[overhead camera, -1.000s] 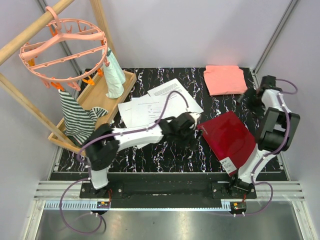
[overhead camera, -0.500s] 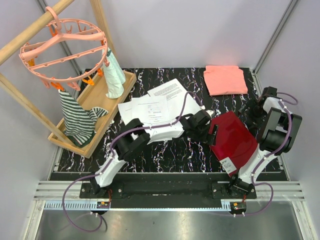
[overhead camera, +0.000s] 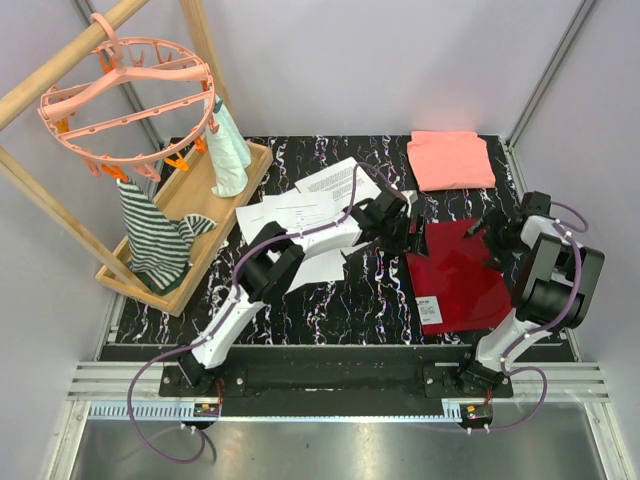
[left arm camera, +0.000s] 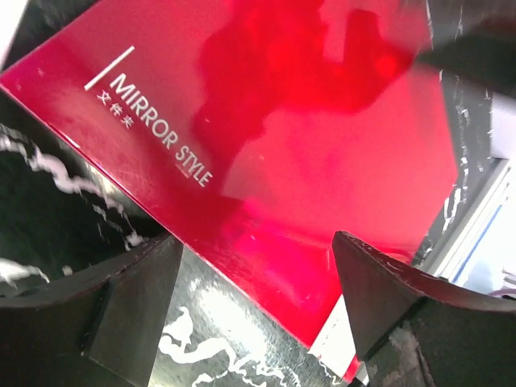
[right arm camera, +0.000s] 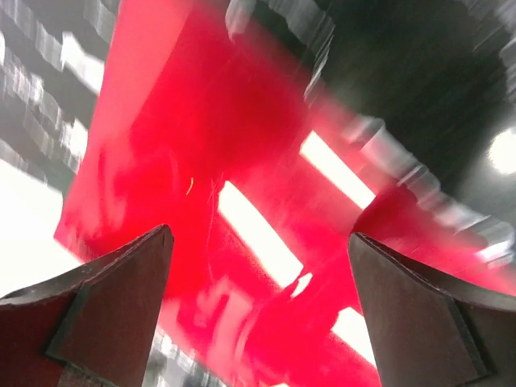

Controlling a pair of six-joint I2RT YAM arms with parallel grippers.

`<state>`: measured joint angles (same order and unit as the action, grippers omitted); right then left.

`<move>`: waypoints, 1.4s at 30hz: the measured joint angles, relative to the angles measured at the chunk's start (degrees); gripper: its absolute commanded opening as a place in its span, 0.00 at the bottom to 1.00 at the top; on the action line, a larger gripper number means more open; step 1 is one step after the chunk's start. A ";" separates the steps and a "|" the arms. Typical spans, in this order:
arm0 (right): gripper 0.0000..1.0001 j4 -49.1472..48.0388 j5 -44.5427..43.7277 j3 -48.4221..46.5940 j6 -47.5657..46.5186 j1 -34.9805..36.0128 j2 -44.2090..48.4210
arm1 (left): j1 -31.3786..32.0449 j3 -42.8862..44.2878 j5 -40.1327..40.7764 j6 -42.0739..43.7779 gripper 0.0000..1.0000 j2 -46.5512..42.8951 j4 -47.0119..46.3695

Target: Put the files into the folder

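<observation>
1. From the top camera we've got the folder (overhead camera: 460,275) lying closed and flat on the right half of the black marbled table (overhead camera: 340,300), its white label (overhead camera: 428,310) at the near left corner.
2. The files (overhead camera: 300,215), white printed sheets, are fanned loose on the table left of the folder and farther back, with the left arm (overhead camera: 325,235) stretched across them.
3. The top view puts the left gripper (left arm camera: 256,242) at the folder's far left corner but hides how its jaws stand. Its wrist camera fills that in: 2 dark fingers (left arm camera: 121,314) spread wide, nothing between them, and the folder's edge running diagonally just beyond the tips.
4. Only that wrist view lets us read "MIRROR STYLE" printed in white on the crimson cover.
5. The right gripper (right arm camera: 260,234) sits at the folder's far right edge. Its own camera is badly blurred, yet we can see both fingers gaping wide over the glossy red cover, gripping nothing.
6. We cannot tell whether either gripper touches the folder.
7. Around the room: a salmon-pink folded cloth (overhead camera: 450,160) lies at the far right of the table. On the left, a wooden tray (overhead camera: 205,190) holds a striped cloth (overhead camera: 150,235) and a pale sock (overhead camera: 228,150) under a round pink clip hanger (overhead camera: 130,90).
8. Plain grey walls close it in, and a metal rail (overhead camera: 320,395) runs along the near edge.
</observation>
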<state>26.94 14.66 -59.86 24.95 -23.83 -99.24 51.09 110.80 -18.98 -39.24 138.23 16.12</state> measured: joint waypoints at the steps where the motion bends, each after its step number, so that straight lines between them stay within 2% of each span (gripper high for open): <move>1: 1.00 0.50 2.10 1.22 0.20 0.31 0.92 | -0.33 0.94 -0.37 0.26 0.88 0.48 0.24; 5: 1.00 3.98 4.83 3.69 0.39 1.36 3.39 | -0.17 1.36 0.13 2.62 0.98 0.28 1.44; 9: 1.00 8.07 2.56 3.50 0.44 1.40 6.86 | 0.57 -6.73 4.33 5.84 0.99 -6.16 3.28; 13: 1.00 11.32 -0.44 2.67 0.90 1.40 12.00 | 2.64 -16.55 14.38 10.25 0.87 -16.09 7.72; 14: 1.00 12.55 -1.95 2.16 1.18 1.40 13.70 | 3.72 -18.45 17.75 11.63 0.77 -18.53 8.31; 18: 1.00 17.25 -6.27 -1.09 1.66 1.40 19.10 | 13.62 -21.86 31.67 19.54 0.76 -24.06 5.88; 23: 1.00 21.07 -7.32 -8.20 1.95 1.40 24.70 | 28.96 -22.03 40.85 30.05 0.76 -21.18 1.70; 26: 1.00 22.14 -6.29 -10.84 2.14 1.40 28.04 | 34.40 -21.90 42.95 34.56 0.75 -17.25 0.98; 29: 1.00 23.04 -5.20 -11.34 2.16 1.40 30.14 | 35.36 -21.27 43.54 37.44 0.74 -13.62 1.27; 34: 1.00 24.85 -4.13 -11.32 2.14 1.40 30.71 | 34.49 -18.16 43.82 39.65 0.64 -10.43 2.56; 42: 1.00 25.49 -3.04 -11.15 1.86 1.36 30.49 | 34.51 -17.22 43.41 38.77 0.69 -9.88 3.48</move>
<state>52.42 11.62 -71.00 26.81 -22.48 -68.75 85.60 93.58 24.43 -0.47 128.35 19.59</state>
